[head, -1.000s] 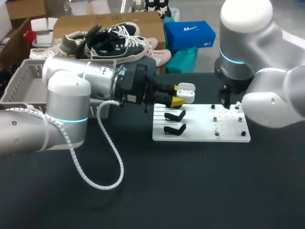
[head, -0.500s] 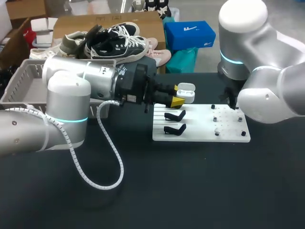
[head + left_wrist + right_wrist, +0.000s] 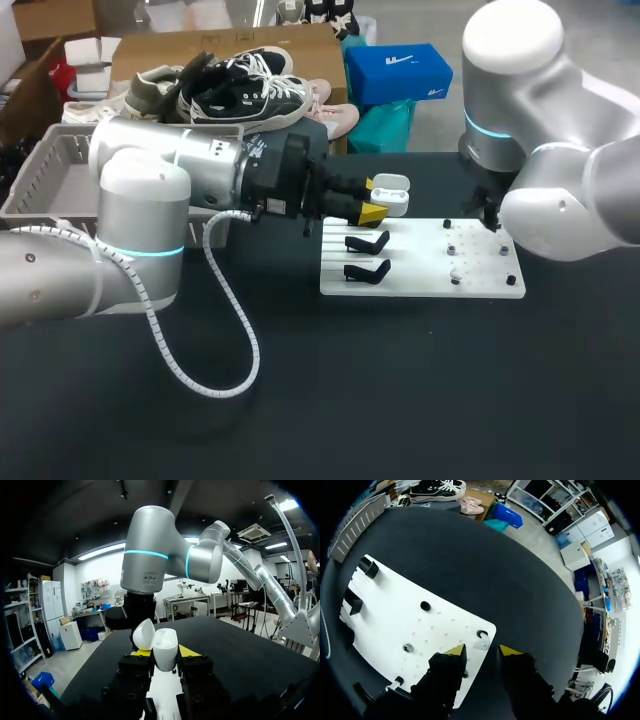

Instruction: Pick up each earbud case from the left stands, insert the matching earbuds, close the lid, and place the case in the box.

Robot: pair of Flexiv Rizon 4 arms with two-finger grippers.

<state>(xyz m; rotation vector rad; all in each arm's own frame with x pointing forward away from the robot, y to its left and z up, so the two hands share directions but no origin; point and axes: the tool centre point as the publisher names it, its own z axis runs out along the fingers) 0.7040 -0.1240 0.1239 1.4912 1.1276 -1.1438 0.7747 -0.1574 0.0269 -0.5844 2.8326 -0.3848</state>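
Since the earlier frames, the right arm has shifted slightly over the far right corner of the white board; the left arm is unchanged. The left gripper is clamped on the earbud case, lid open, held beyond the black stands. The right gripper stands open just above a small white piece at the board's corner.
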